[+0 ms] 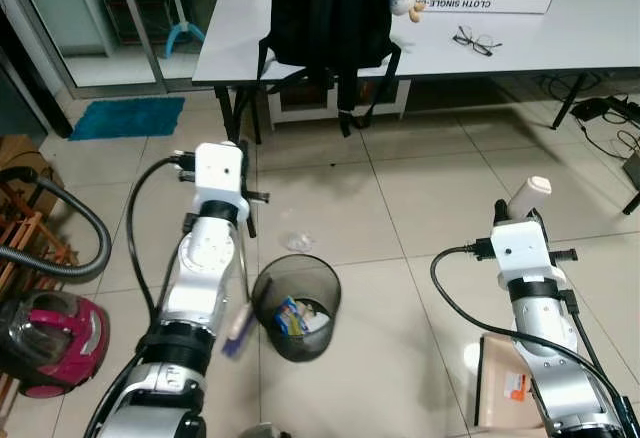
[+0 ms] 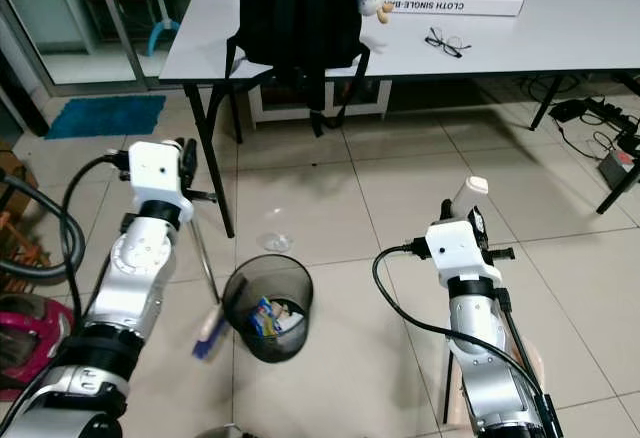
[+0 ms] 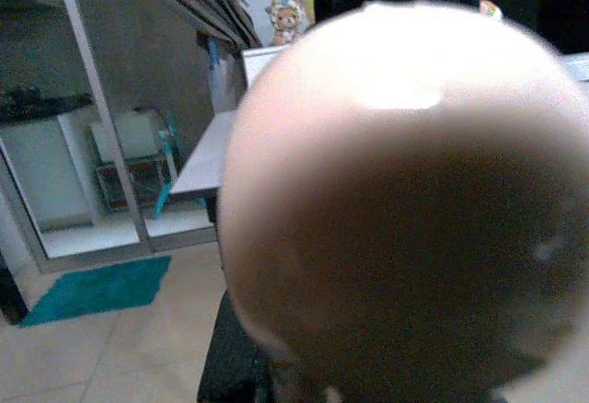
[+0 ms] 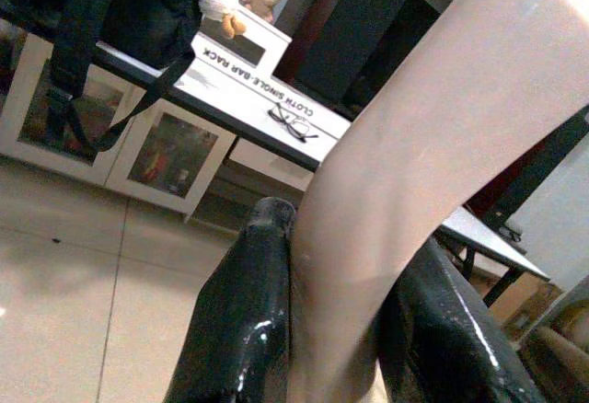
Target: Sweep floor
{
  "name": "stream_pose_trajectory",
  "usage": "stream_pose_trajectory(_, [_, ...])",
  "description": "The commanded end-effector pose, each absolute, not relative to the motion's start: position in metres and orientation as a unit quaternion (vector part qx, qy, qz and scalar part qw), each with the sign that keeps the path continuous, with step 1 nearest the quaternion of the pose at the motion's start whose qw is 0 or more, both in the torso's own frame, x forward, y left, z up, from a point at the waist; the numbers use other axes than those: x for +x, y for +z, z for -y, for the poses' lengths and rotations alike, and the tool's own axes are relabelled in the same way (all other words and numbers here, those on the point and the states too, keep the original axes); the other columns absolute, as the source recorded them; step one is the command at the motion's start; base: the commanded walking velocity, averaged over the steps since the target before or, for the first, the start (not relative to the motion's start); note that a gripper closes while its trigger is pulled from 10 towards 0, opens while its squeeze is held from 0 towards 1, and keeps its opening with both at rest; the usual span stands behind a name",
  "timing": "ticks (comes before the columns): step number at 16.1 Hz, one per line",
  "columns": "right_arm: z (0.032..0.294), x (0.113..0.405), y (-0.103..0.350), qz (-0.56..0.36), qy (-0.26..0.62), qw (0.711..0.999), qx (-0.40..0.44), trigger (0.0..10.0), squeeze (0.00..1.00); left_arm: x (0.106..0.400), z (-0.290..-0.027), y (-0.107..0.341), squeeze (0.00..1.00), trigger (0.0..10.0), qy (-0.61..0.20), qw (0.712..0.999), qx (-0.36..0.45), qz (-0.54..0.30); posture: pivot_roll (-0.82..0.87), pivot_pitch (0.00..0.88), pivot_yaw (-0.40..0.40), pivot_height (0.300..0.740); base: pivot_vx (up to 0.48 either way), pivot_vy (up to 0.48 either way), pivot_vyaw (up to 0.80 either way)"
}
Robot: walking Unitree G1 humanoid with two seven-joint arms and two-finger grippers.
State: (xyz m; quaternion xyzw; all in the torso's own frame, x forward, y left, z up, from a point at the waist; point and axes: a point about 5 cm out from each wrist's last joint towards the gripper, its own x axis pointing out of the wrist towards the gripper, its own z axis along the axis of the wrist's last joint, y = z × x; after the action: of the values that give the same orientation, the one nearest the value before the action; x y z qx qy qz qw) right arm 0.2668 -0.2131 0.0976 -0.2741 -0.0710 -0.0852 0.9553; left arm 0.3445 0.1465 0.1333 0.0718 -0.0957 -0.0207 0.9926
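right gripper (image 4: 336, 329) clamped on dustpan handle (image 4: 414, 145), left gripper (image 1: 245, 208) (grip unclear) at broom (image 1: 238, 330) beside bin (image 1: 296, 305), glasses (image 1: 476, 41) beyond bin

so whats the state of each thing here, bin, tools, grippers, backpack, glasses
trash bin: upright, wrappers inside
dustpan: on floor, handle in right gripper, jaws shut on it
broom: held upright by left gripper
backpack: upright on table
glasses: unfolded on table
vacuum cleaner: parked on floor
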Motion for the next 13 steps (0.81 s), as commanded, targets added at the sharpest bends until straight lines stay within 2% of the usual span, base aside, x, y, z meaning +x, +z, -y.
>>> stream_pose_trajectory(1, [0.216,0.266,0.101,0.082,-0.098,0.954,-0.272,10.0,0.00,0.349,-0.135,0.142,0.00,10.0,-0.043,0.991,0.058,0.114,-0.02,0.014,0.040,0.740,0.000,0.000,0.00])
stream_pose_trajectory(9, [0.216,0.258,0.088,0.054,-0.105,0.957,-0.264,10.0,0.00,0.359,-0.107,0.147,0.00,10.0,-0.073,0.990,0.032,0.117,-0.04,0.025,0.039,0.740,0.000,0.000,0.00])
stream_pose_trajectory(13, [0.227,0.247,0.076,0.018,-0.122,0.953,-0.277,10.0,0.00,0.364,-0.071,0.155,0.00,10.0,-0.118,0.986,0.005,0.117,-0.05,0.028,0.046,0.740,0.000,0.000,0.00])
